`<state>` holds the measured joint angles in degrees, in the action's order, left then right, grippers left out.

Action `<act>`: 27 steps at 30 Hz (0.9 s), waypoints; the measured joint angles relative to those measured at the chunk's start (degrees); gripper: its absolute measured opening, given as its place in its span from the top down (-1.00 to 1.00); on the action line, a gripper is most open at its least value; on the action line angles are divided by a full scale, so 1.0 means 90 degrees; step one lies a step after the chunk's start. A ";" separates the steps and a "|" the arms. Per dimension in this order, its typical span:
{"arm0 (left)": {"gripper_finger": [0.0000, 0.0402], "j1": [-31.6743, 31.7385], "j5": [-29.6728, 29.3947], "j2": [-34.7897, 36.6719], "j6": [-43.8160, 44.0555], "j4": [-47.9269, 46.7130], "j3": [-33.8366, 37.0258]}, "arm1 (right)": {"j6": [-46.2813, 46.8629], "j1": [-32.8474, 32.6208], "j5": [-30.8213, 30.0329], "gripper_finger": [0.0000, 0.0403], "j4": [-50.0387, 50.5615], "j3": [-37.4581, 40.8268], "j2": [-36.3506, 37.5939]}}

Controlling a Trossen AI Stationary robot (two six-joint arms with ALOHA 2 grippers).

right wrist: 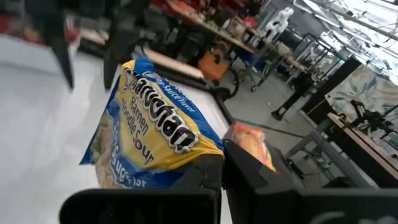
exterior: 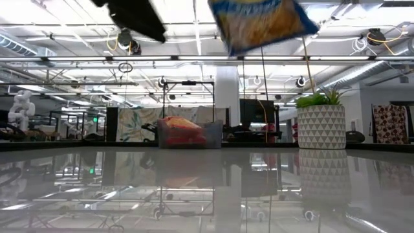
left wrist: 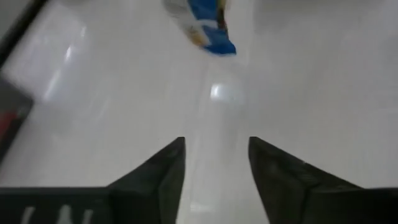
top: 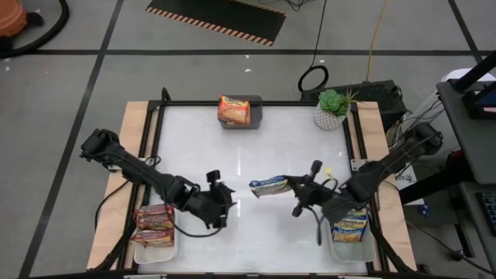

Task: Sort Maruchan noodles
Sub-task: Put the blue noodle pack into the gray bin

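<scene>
While three red packets already lie in the left tray, the sorting looks roughly half done. Well to the right of that tray, the left gripper hangs empty over the table with its fingers apart. Mid-table, a blue-and-yellow packet is held in the air, one end pinched in the shut right gripper, the rest sticking out toward the left arm. Orange packets wait in the grey bin; more blue-and-yellow ones fill the right tray.
</scene>
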<state>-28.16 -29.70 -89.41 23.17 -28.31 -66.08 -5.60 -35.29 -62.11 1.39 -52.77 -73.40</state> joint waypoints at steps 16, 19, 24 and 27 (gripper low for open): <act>-0.15 -0.0110 -0.0439 -0.0363 -0.1656 0.3193 0.0000 | -0.0766 -0.1434 -0.1446 1.00 -0.1489 0.0000 0.0659; -0.15 -0.0107 -0.0432 -0.0361 -0.1569 0.3784 0.0000 | -0.1246 -0.1585 -0.1443 1.00 -0.2181 0.0000 0.0574; -0.15 -0.0181 -0.0328 -0.0361 -0.1613 0.4341 0.0000 | -0.1824 -0.1634 -0.1438 1.00 -0.2932 0.0000 0.0411; -0.15 -0.0260 -0.0326 -0.0361 -0.1769 0.4612 0.0000 | -0.1960 -0.1620 -0.1433 1.00 -0.3186 0.0000 0.0349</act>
<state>-30.50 -32.63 -92.66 7.25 13.20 -66.08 -23.24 -49.87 -75.01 -27.28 -52.77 -70.26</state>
